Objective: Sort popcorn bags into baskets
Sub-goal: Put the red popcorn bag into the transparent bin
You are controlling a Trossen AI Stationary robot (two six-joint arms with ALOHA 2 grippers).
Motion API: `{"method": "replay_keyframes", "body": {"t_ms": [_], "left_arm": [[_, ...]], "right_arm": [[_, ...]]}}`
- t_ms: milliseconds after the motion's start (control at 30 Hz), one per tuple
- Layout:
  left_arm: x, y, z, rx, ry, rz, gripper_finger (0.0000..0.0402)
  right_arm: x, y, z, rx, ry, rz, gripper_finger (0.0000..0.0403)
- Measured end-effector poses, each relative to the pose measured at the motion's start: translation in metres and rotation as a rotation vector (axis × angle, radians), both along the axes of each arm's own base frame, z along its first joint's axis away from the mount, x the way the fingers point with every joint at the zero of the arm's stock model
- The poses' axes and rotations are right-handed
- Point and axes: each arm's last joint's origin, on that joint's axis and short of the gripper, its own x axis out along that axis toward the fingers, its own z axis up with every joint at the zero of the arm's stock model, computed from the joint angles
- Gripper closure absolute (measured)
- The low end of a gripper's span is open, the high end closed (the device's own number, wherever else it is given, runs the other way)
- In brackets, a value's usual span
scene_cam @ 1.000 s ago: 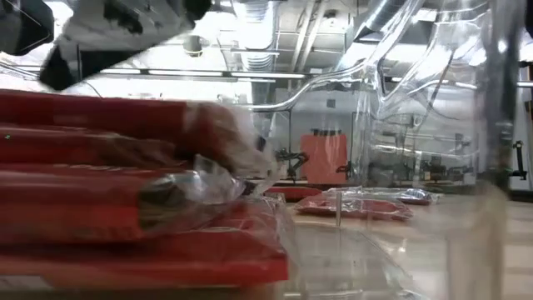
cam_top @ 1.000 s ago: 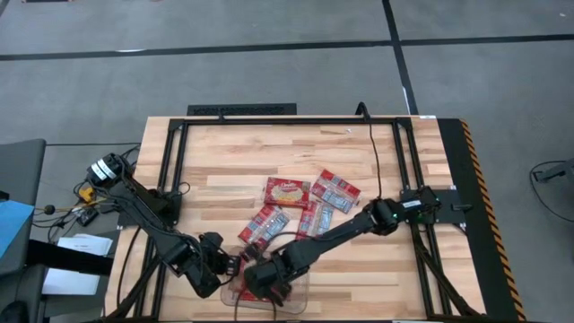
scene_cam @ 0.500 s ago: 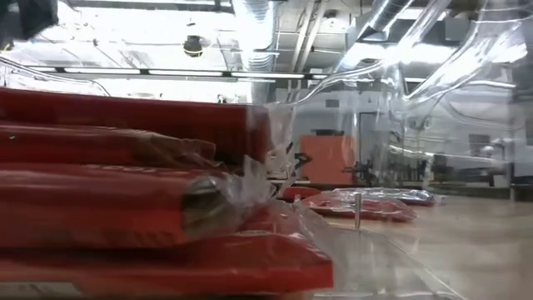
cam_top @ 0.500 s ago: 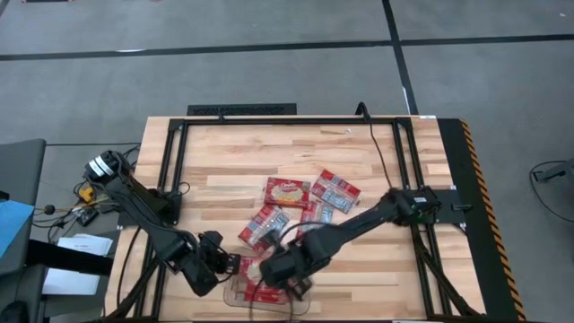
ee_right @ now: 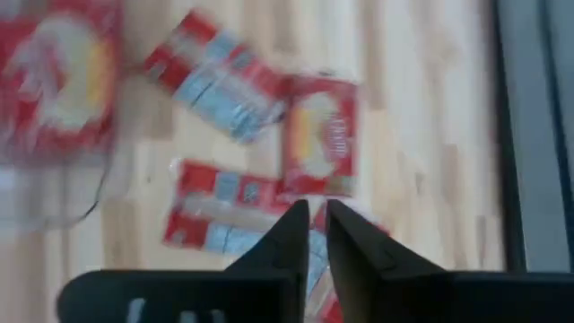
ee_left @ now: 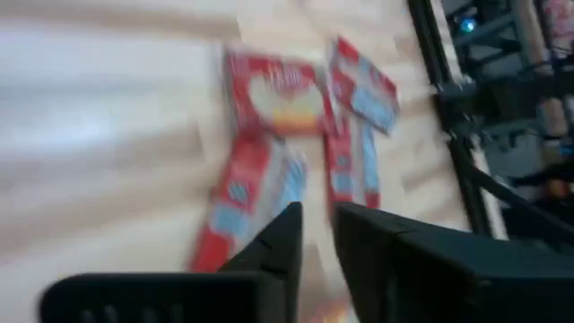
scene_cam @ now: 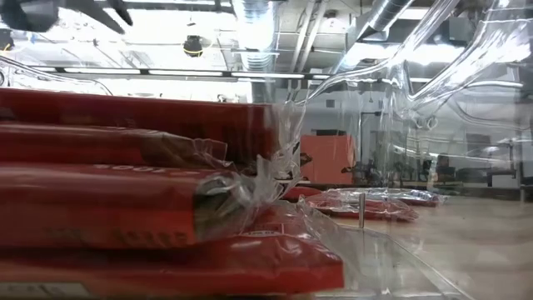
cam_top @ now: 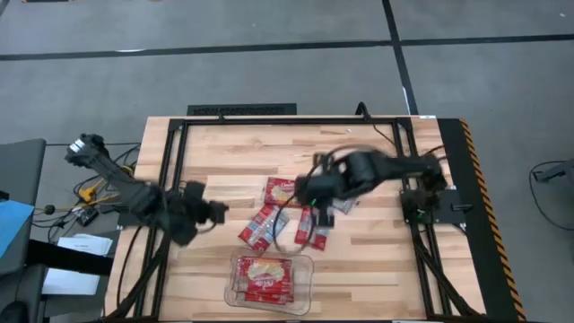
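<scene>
Far left in the high view: left gripper [cam_top: 213,212] above bare wood near the table's left side, well apart from every packet; in its own wrist view, dark fingers [ee_left: 280,240] parted by only a narrow slit, nothing between them.

Right of it, mid-table: loose flat red rectangular popcorn bags. One slanted with a pale blue-grey panel [cam_top: 262,225]; one face-up with the yellow-cream popcorn picture [cam_top: 285,191]; one lying lengthwise beside a thin black cable [cam_top: 309,226]; one partly under the right arm [cam_top: 339,192]. Edges touching or overlapping in places.

Toward the near edge, below that cluster: shallow clear plastic rectangular tub with rounded corners [cam_top: 305,266], red bags stacked flat inside [cam_top: 265,277]; in the low view, layers of red film with crinkled clear seams [scene_cam: 133,200].

Further right: right gripper [cam_top: 305,188] over the cluster, close to the popcorn-picture bag; fingers [ee_right: 291,235] nearly together, a thin gap only, nothing pinched.

Probably light, soft, crackly film around a loose filling, slick to the pads and prone to sagging from one corner. Best taken across a short edge or the sealed seam, from an edge clear of neighbouring bags.
</scene>
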Motion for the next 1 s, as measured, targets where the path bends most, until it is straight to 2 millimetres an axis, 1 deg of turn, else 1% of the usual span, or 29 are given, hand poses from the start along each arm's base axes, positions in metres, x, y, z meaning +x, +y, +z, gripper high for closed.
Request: {"method": "replay_keyframes", "body": {"t_ms": [67, 167, 267, 367, 500, 600, 633, 767, 867, 1000], "left_arm": [[0.006, 0.018, 0.003, 0.058, 0.034, 0.004, 0.0317], [0.017, 0.043, 0.003, 0.113, 0.126, -0.051, 0.0265], [0.032, 0.068, -0.001, 0.118, 0.195, -0.080, 0.0213], [0.047, 0.092, -0.011, 0.082, 0.257, -0.093, 0.0165], [0.068, 0.123, -0.028, 0.014, 0.315, -0.121, 0.0120], [0.086, 0.143, -0.046, -0.031, 0.334, -0.141, 0.0104], [0.092, 0.149, -0.051, -0.040, 0.327, -0.147, 0.0102], [0.115, 0.170, -0.082, -0.091, 0.347, -0.178, 0.0102], [0.128, 0.180, -0.109, -0.147, 0.383, -0.206, 0.0106], [0.140, 0.184, -0.140, -0.214, 0.417, -0.259, 0.0109]], "right_arm": [[-0.017, -0.011, 0.011, 0.030, -0.044, -0.066, 0.0312], [-0.046, -0.022, 0.014, 0.028, -0.050, -0.180, 0.0271], [-0.065, -0.030, 0.005, 0.002, -0.074, -0.301, 0.0226], [-0.082, -0.036, -0.008, 0.011, -0.098, -0.384, 0.0185], [-0.096, -0.043, -0.033, 0.026, -0.094, -0.437, 0.0152], [-0.106, -0.049, -0.050, 0.025, -0.098, -0.455, 0.0145], [-0.110, -0.051, -0.055, 0.025, -0.097, -0.463, 0.0145], [-0.115, -0.059, -0.076, 0.059, -0.150, -0.512, 0.0148], [-0.115, -0.065, -0.092, 0.102, -0.202, -0.528, 0.0151], [-0.113, -0.071, -0.116, 0.150, -0.198, -0.538, 0.0154]]}}
